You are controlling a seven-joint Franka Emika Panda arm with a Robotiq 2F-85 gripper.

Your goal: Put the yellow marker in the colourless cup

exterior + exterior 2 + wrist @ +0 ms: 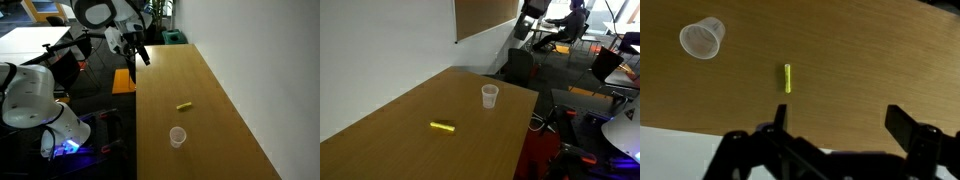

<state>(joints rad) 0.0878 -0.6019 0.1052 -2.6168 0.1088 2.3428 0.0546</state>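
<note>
Black two-finger gripper (840, 130), jaws spread wide and empty, hangs well clear of the short yellow cylindrical marker (787, 78), which lies flat on the brown wooden table (870, 60), apart from the small clear plastic cup (702, 39). Risks: an off-centre pinch could roll the marker, and the light cup could tip. A white wall (380, 50) flanks the table; nothing blocks the approach.

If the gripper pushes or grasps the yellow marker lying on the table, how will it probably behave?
The yellow marker is a thin round cylinder lying flat on the smooth wooden table, so a sideways nudge would probably roll it. It looks rigid and straight, so it should not bend when gripped. Being small, it is likely light.
</note>
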